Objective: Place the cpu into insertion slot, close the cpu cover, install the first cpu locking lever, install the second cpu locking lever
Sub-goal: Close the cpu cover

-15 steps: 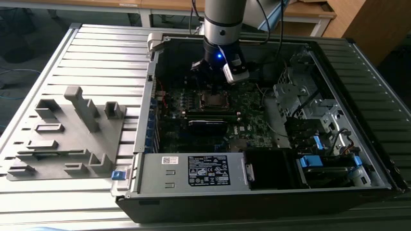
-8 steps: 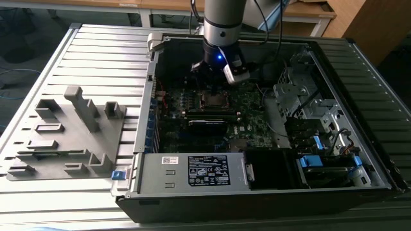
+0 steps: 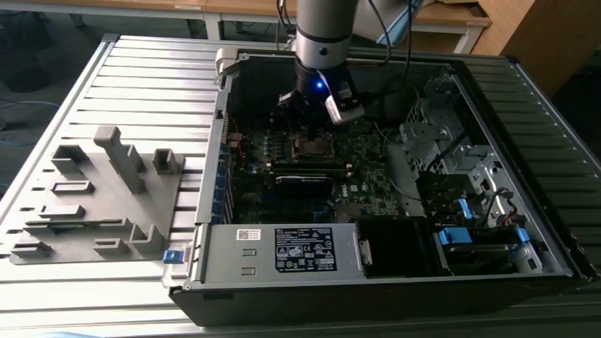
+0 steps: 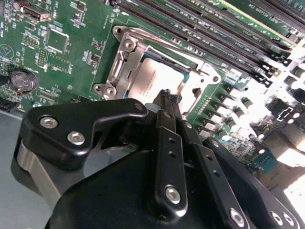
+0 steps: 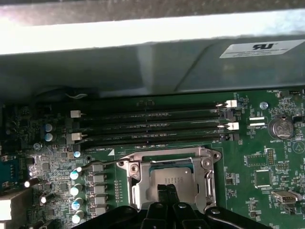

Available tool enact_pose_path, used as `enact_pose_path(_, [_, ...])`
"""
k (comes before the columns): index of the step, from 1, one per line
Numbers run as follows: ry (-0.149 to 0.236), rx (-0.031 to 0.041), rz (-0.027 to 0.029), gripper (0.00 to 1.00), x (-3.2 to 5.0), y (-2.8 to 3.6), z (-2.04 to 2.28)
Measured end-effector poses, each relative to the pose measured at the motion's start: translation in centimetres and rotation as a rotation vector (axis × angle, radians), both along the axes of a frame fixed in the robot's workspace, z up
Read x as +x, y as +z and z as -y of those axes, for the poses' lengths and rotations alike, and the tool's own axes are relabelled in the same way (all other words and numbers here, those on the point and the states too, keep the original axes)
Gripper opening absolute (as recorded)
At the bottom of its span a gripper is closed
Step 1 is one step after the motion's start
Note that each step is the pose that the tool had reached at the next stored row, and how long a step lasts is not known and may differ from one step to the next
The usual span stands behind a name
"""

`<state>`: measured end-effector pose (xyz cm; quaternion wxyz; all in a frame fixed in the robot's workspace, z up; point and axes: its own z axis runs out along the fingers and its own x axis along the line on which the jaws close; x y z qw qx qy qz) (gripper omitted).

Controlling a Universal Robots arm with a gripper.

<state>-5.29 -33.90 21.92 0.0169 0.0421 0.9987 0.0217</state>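
End effector point(image 4: 167, 98): fingers pinched together, gripping nothing, tips poised just over the cpu point(image 4: 151, 80), which sits directly beneath, framed by the cpu cover point(image 5: 208, 177) lying flat around it.

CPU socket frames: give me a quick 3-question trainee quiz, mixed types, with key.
1. True or false: the cpu lies on the grey fixture outside the computer case.
2. The gripper is closest to: A) memory slots B) cpu cover C) power supply.
3. Fill in: in the exterior view, the grey fixture sits to that view's ____ of the computer case.
Key: 1 false; 2 B; 3 left.
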Motion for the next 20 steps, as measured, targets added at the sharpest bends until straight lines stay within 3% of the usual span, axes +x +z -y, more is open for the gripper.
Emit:
enact_pose_path(7, [0.001, 0.0001, 0.0089, 0.11, -1.03, -0.07, 0.13])
enact_pose_path(13, [0.001, 0.0001, 0.0104, 0.11, -1.59, -0.19, 0.27])
enact_pose_path(20, [0.001, -0.0001, 0.0103, 0.11, -1.92, -0.77, 0.29])
